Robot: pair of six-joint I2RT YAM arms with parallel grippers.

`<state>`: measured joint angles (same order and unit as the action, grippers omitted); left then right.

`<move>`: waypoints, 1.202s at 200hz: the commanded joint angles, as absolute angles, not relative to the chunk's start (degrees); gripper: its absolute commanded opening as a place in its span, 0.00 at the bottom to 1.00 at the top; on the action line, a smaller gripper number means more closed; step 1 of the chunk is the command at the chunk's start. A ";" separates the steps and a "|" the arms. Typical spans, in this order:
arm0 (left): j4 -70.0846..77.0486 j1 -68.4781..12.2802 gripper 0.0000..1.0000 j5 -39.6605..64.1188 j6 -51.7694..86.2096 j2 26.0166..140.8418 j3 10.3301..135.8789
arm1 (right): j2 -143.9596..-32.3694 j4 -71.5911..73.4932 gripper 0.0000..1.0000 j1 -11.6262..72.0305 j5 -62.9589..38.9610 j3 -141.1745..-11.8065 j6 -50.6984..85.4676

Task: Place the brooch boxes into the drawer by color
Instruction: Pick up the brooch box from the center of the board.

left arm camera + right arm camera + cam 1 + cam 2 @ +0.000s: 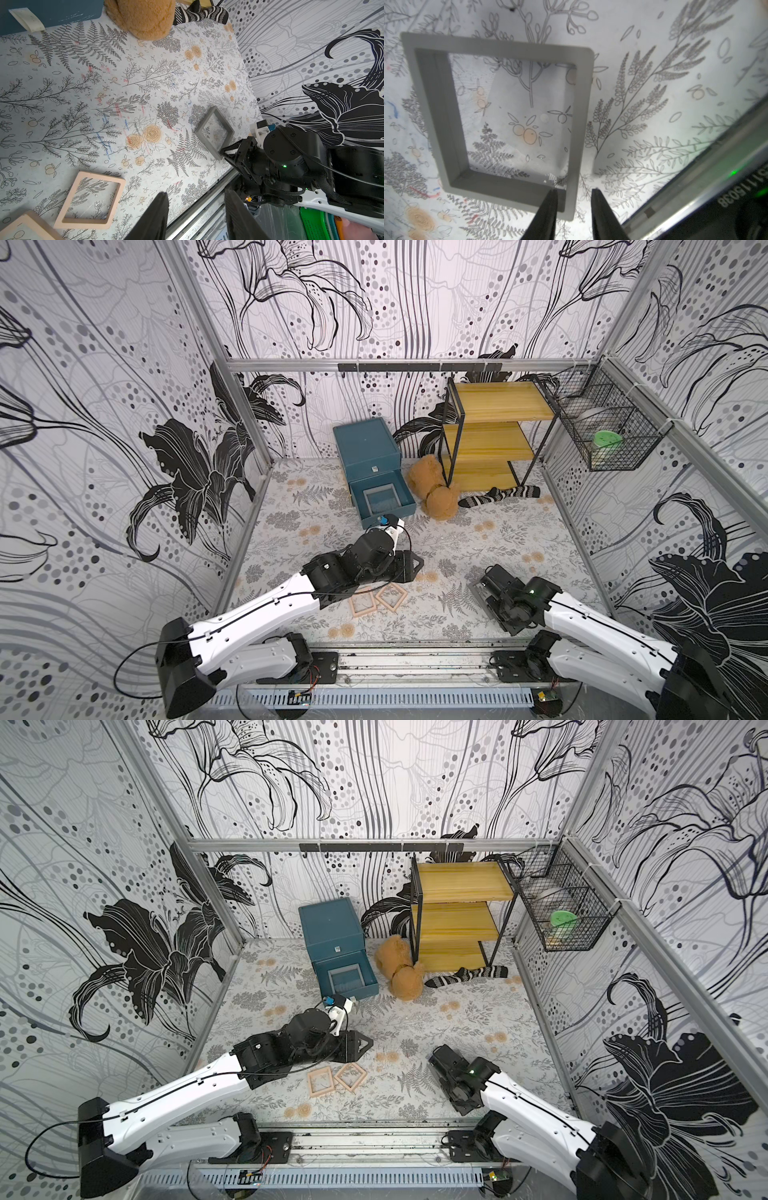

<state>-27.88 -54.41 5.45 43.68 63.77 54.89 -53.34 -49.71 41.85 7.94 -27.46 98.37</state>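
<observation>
Tabletop (511, 531), both top views: teal chest (363, 445) stands at the back, with a teddy bear (432, 489) just to its right and a striped sock (498, 494) lying beyond the bear. Bottom drawer (409, 499) is out, and one grey brooch box (380, 499) lies flat inside it. The drawers above it are in. A pink brooch box (362, 601) and a second pink brooch box (392, 596) lie flat just beside each other near the front edge, partly under the left arm. Left end effector (415, 562) hovers between the chest and the pink pair, pointing toward the robot's right.

Left wrist view: both fingers of the left end effector stand well apart with nothing between them, so it is open and empty. Both pink boxes show below it. Farther off, a second grey brooch box (214, 133) sits on the tabletop near the front rail (207, 199), with the right end effector (225, 152) at its nearest corner.

Right wrist view: the right end effector straddles one wall of that grey box near a corner. One finger (548, 207) is over the clear centre and the other is outside the frame. Thin gaps show on both sides of the wall; I cannot tell whether it is pinched.
</observation>
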 commanded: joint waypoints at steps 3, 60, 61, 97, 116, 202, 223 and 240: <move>-25.31 -54.93 0.49 5.80 43.90 63.63 54.67 | -53.72 -49.27 0.30 41.23 8.89 -26.33 99.10; -24.96 -55.11 0.49 5.95 43.99 64.00 54.93 | -55.42 -48.48 0.24 39.05 8.35 -26.63 96.69; -24.96 -55.11 0.49 5.96 43.97 64.04 54.93 | -55.48 -48.45 0.24 39.04 8.35 -26.63 96.69; -24.65 -55.11 0.49 6.06 43.88 64.33 54.93 | -55.98 -48.18 0.21 38.85 8.17 -26.50 96.50; -24.50 -55.06 0.49 6.06 43.88 64.49 55.02 | -56.25 -47.99 0.21 38.76 7.87 -26.37 96.42; -24.32 -55.11 0.49 6.24 43.97 64.70 55.06 | -57.74 -47.27 0.11 38.78 8.21 -26.70 95.99; -24.25 -55.11 0.49 6.15 43.97 64.59 55.11 | -58.10 -48.06 0.02 38.77 8.69 -27.62 95.67; -24.22 -55.11 0.49 6.15 44.11 64.53 55.11 | -58.61 -48.94 0.00 38.76 8.98 -28.34 95.37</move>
<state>-26.61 -54.78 5.63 43.90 64.45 54.89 -57.49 -46.19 39.00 7.75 -27.18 96.36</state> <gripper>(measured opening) 0.489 0.117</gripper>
